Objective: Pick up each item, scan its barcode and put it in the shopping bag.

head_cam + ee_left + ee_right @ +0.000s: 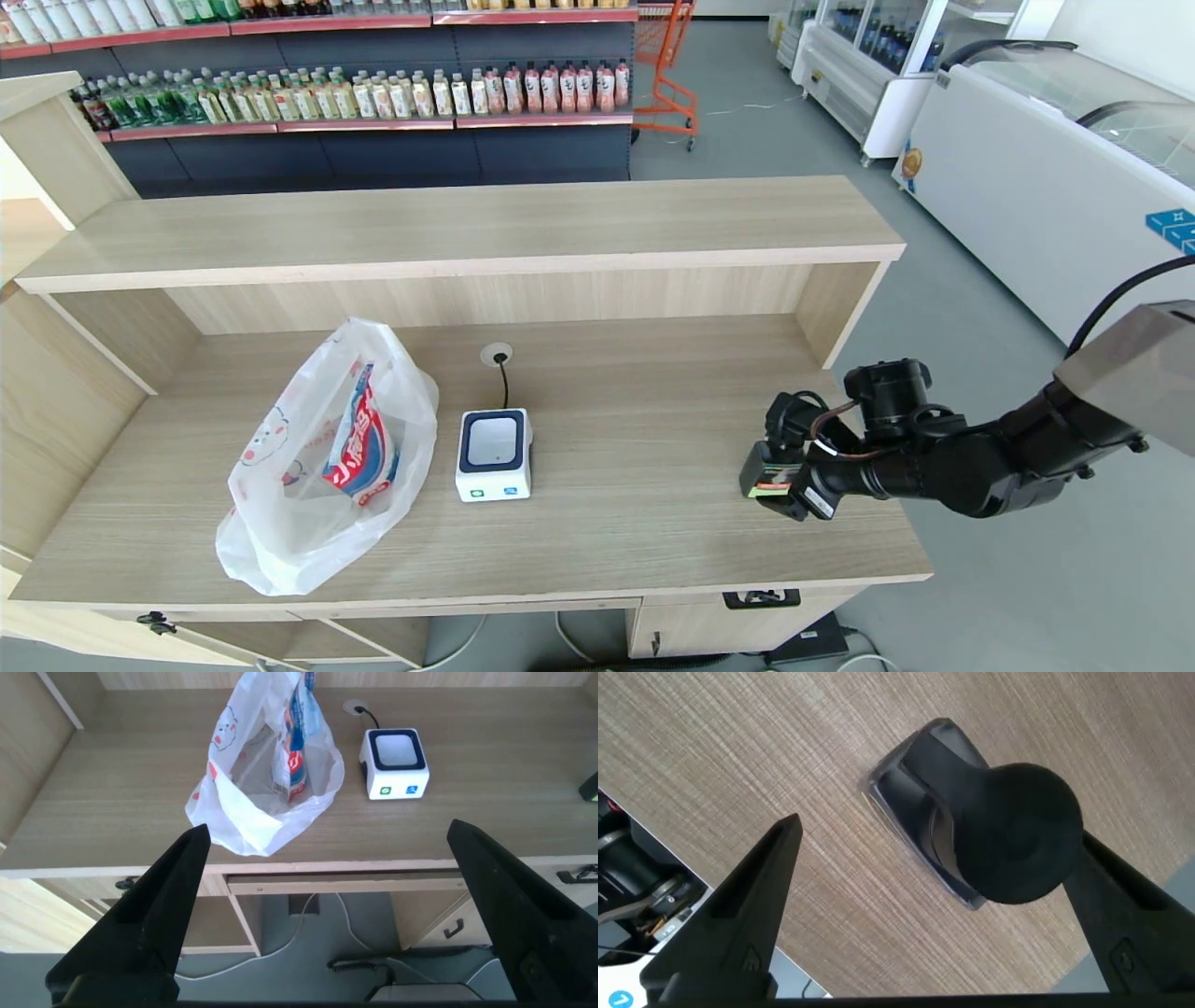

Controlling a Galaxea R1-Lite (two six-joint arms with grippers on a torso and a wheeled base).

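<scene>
A small dark bottle with a round black cap point(1018, 831) stands on the wooden counter point(653, 439) near its right end; its green and red label point(767, 474) faces the front. My right gripper point(780, 485) hovers over it, open, with its fingers point(757, 896) wide apart on either side and not touching it. The white shopping bag point(280, 504) lies at the left, holding a red, white and blue packet point(359, 448). The white scanner point(494, 455) sits in the middle. My left gripper point(327, 829) is open and empty, in front of the counter's front edge.
The scanner's black cable point(504, 378) runs back to a hole in the counter. A raised shelf point(467, 224) spans the back, with side walls at both ends. The bottle stands close to the counter's right edge point(896, 485).
</scene>
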